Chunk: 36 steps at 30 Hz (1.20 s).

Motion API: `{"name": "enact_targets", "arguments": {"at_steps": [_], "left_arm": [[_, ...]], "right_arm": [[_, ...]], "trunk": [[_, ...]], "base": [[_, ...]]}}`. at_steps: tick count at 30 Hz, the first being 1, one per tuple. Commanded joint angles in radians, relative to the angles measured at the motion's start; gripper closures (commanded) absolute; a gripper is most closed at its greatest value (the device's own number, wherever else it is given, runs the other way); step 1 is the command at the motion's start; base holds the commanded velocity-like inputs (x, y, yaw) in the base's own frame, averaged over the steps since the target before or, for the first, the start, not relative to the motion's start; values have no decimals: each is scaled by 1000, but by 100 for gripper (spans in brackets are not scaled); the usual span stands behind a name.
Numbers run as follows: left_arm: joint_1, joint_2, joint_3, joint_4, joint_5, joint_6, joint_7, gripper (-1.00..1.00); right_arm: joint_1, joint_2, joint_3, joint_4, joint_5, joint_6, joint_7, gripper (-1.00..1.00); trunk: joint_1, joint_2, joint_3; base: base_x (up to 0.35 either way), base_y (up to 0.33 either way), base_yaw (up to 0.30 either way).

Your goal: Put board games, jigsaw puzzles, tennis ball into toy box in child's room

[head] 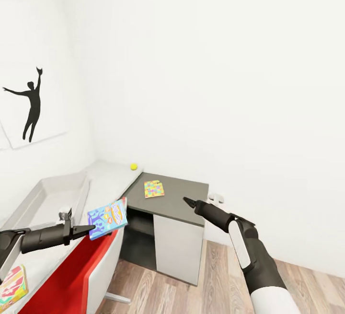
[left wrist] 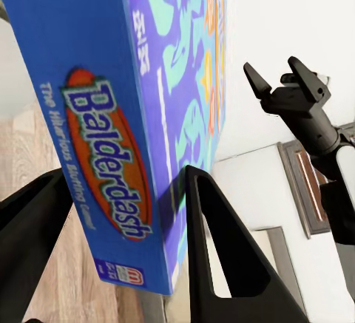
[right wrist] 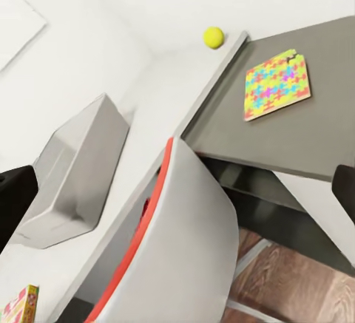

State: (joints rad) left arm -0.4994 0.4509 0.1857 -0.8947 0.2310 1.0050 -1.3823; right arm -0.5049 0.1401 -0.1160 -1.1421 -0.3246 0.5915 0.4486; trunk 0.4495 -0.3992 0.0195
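Note:
My left gripper (head: 91,229) is shut on a blue "Balderdash" board game (head: 108,218), holding it on edge above the red chair by the table; the box (left wrist: 111,138) sits between its fingers (left wrist: 222,256). The toy box (head: 48,199) is a grey open bin on the pale table top (head: 108,180). A yellow tennis ball (head: 133,166) lies at the top's far end. One colourful jigsaw puzzle (head: 154,189) lies on the lower dark section. A yellow, green and red board game (head: 12,285) lies near me. My right gripper (head: 188,202) hangs open beside the dark section, holding nothing.
A red and white chair (head: 72,275) is tucked against the table right under my left gripper. White walls close the corner behind the table. Wooden floor (head: 201,280) lies open under my right arm. A baseball player picture (head: 31,105) hangs on the left wall.

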Motion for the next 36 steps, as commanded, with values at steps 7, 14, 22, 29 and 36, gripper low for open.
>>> {"name": "enact_targets", "arguments": {"at_steps": [7, 14, 22, 29, 36], "left_arm": [[-1, 0, 0, 0, 5, 10, -1, 100], [-1, 0, 0, 0, 4, 10, -1, 100], [-1, 0, 0, 0, 4, 10, -1, 100], [-1, 0, 0, 0, 4, 10, -1, 100], [-1, 0, 0, 0, 4, 10, -1, 100]], "right_arm": [[-1, 1, -4, -1, -5, 8, 2, -100], [0, 1, -4, -1, -5, 8, 2, -100], [-1, 1, -4, -1, -5, 8, 2, -100], [-1, 1, -4, -1, -5, 8, 2, -100], [0, 1, -3, -1, -5, 8, 2, -100]], "trunk": [[1, -1, 0], [1, -1, 0], [1, -1, 0], [1, -1, 0], [1, -1, 0]], "base": [[77, 0, 282], [76, 0, 282], [76, 0, 282], [75, 0, 280], [75, 0, 278]]}}
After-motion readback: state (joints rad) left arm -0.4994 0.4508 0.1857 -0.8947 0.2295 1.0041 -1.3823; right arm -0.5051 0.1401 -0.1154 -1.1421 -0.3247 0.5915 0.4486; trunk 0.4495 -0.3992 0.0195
